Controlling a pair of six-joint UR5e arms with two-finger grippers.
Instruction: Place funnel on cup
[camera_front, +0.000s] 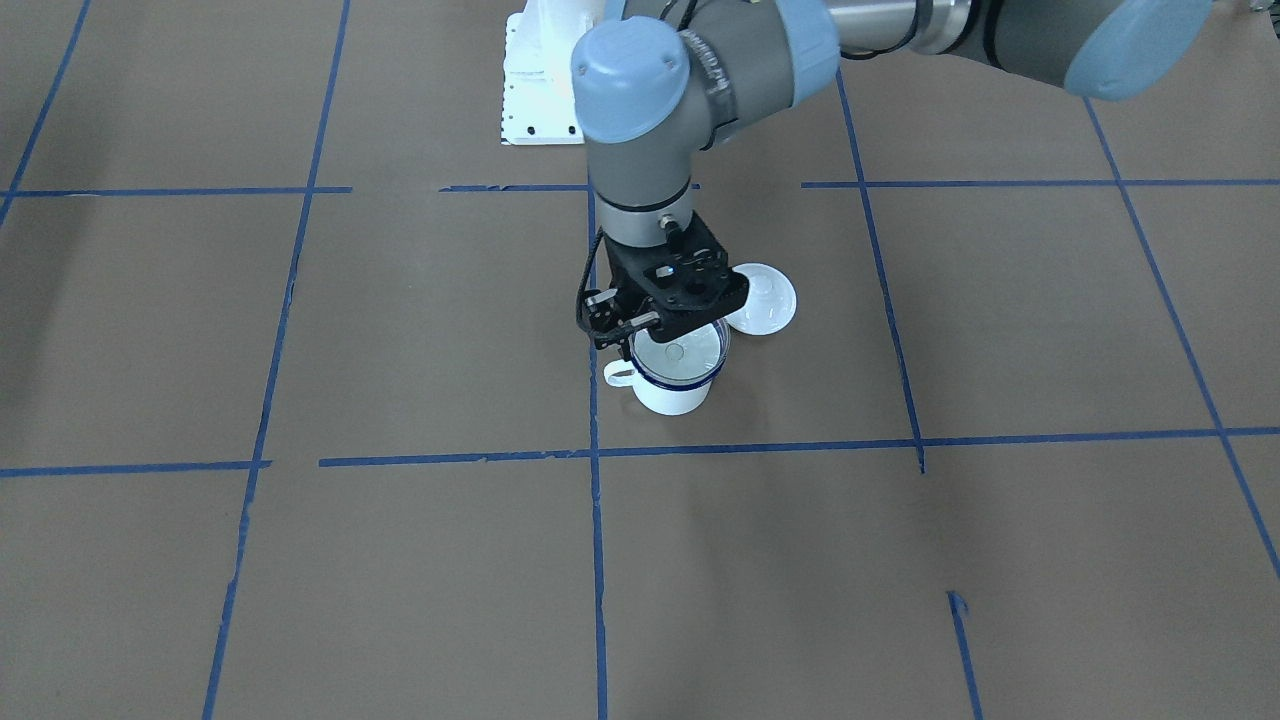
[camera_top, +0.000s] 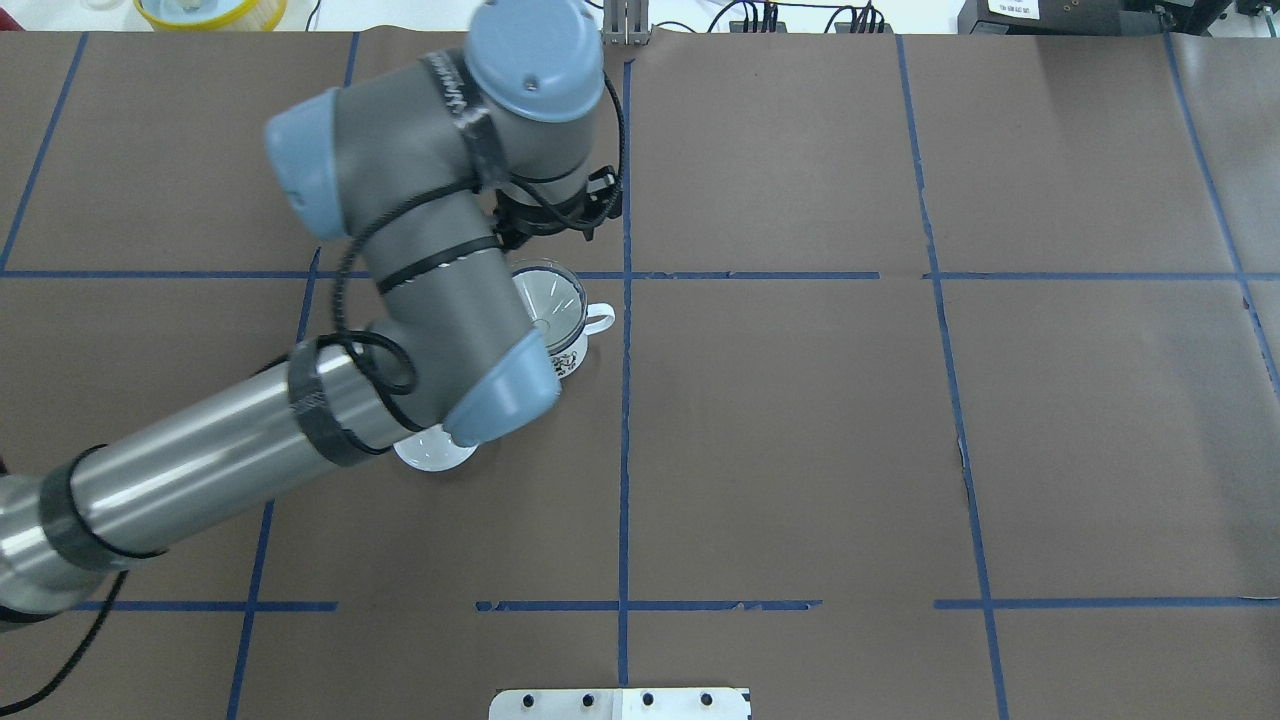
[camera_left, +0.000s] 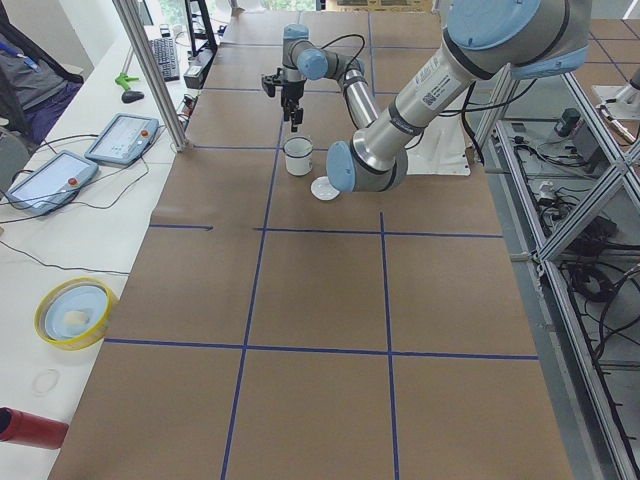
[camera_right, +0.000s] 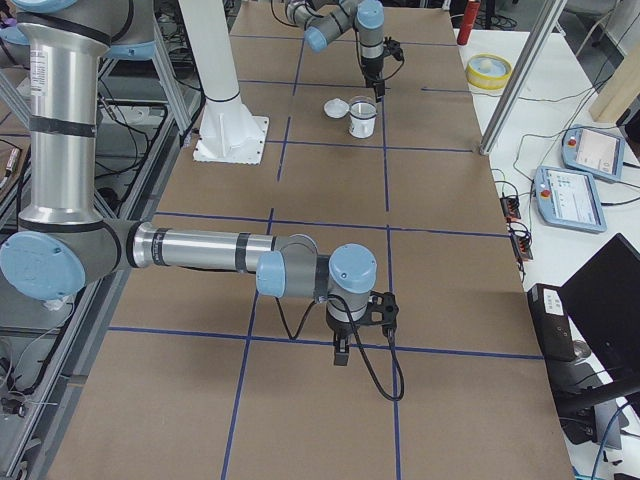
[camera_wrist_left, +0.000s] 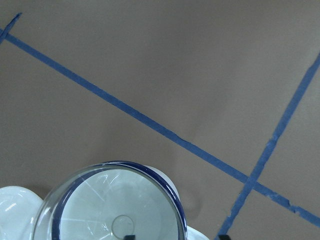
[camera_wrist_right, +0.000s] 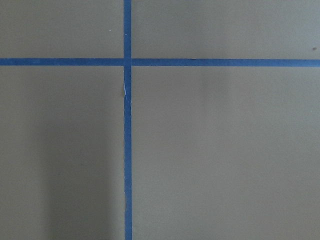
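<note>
- Left wrist-mounted view, lower left of the frame: the funnel (camera_wrist_left: 117, 207) sits in the mouth of the cup (camera_front: 672, 397). Its clear rim lies just over the dark blue one, a touch off-centre, and the spout hole points down inside. I judge it seated and the placing as good as done.
- The cup stands upright on the desk (camera_front: 1000, 560) near the middle of the front-facing frame, with its handle toward frame left.
- The left hand (camera_front: 622, 330) hangs over the funnel's upper-left edge. Its fingertips (camera_wrist_left: 129, 236) show at the bottom edge of the wrist view, spread well apart and gripping nothing. Both side views show it above the rim, so the funnel probably rests by its own weight.
- A white lid (camera_front: 765, 300) lies flat just up and right of the cup, not touching it.
- The right hand (camera_right: 341, 352) is raised over bare desk, lower middle of the exterior right frame and well apart from the cup. I cannot tell whether it is spread or closed.
</note>
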